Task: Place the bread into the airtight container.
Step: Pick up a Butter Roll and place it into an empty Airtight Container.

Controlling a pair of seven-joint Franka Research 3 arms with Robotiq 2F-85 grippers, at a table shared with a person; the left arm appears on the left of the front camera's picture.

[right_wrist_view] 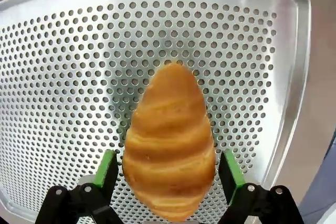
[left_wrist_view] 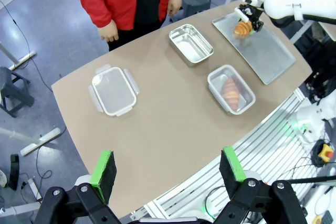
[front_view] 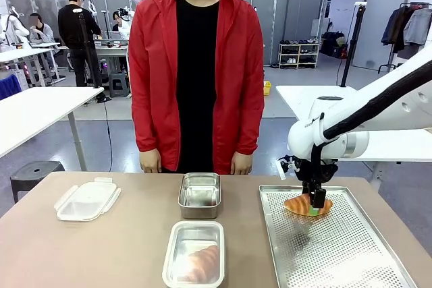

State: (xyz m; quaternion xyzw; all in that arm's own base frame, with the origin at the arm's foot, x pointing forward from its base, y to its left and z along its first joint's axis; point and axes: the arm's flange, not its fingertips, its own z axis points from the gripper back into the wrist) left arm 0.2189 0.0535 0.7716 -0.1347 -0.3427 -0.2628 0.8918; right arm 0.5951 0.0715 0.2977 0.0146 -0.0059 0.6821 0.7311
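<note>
From the front: a brown surface (front_view: 135, 247) in a big workroom, with grey floor, white tables and people at desks farther back. At the far edge, a person (front_view: 196, 72) in a red jacket, hands hanging down. Toward the left edge, a clear lid (front_view: 86, 200) lying flat. At the middle, a steel tin (front_view: 200, 195). Just before it, at the near edge, the airtight container (front_view: 194, 226) with one croissant (front_view: 201, 264) inside. Along the right edge, a perforated tray (front_view: 337, 254). On its far end, the bread (front_view: 300, 204), with the right tool (front_view: 314, 208) down over it, fingers astride its right part.

From the left wrist: the surface (left_wrist_view: 157, 129) from high above, grey floor and a dark stool beyond. Lid (left_wrist_view: 113, 92), steel tin (left_wrist_view: 191, 44), airtight container (left_wrist_view: 211, 83) and tray (left_wrist_view: 268, 56) spread across it. All well apart from the left tool (left_wrist_view: 168, 153), held high over the near edge. Jaws wide, green pads (left_wrist_view: 105, 174) far from each other, nothing between. Far off, the right tool (left_wrist_view: 249, 24) at the bread (left_wrist_view: 242, 28) on the tray's far end.

From the right wrist: tray (right_wrist_view: 63, 77) holes underneath, brown surface past its rim at the right. Bread (right_wrist_view: 170, 140) lying lengthwise between the pads of the right tool (right_wrist_view: 168, 156), pointed end away. Jaws parted, one green pad (right_wrist_view: 107, 169) just beside each flank, with a thin gap showing on both sides. Nothing gripped.
</note>
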